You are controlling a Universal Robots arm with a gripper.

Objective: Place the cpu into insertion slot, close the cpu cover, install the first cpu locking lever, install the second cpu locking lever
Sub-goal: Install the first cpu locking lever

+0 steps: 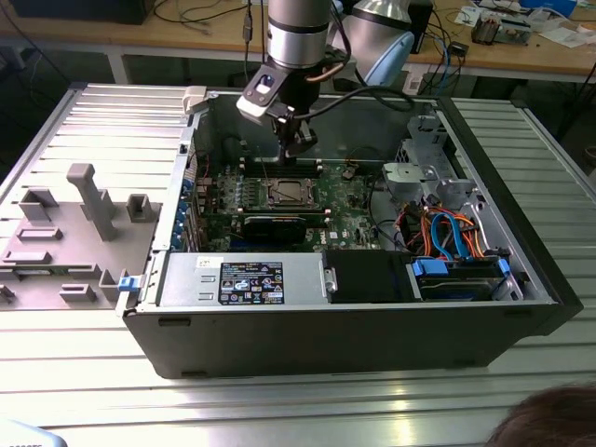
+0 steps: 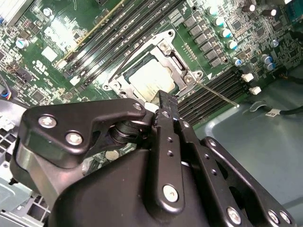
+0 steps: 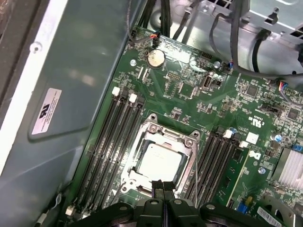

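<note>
The cpu (image 3: 158,161) lies flat in the insertion slot (image 3: 142,187) on the green board, its silvery top showing; it also appears in the second wrist view as the cpu (image 2: 147,78) and in the exterior view as the cpu (image 1: 284,193). The cpu cover (image 3: 163,136) rests down around it as a silver frame. A thin locking lever (image 2: 218,93) juts out along the memory slots; a second lever (image 2: 127,57) curves along the opposite side. My gripper (image 3: 164,188) hovers just above the socket's edge, shut, with nothing between its fingers.
Long black memory slots (image 3: 111,142) flank the socket on both sides. The case's grey wall (image 3: 57,156) stands close by. Drive cages and cable bundles (image 1: 447,228) fill the exterior view's right; a grey fixture plate (image 1: 65,233) lies outside the case.
</note>
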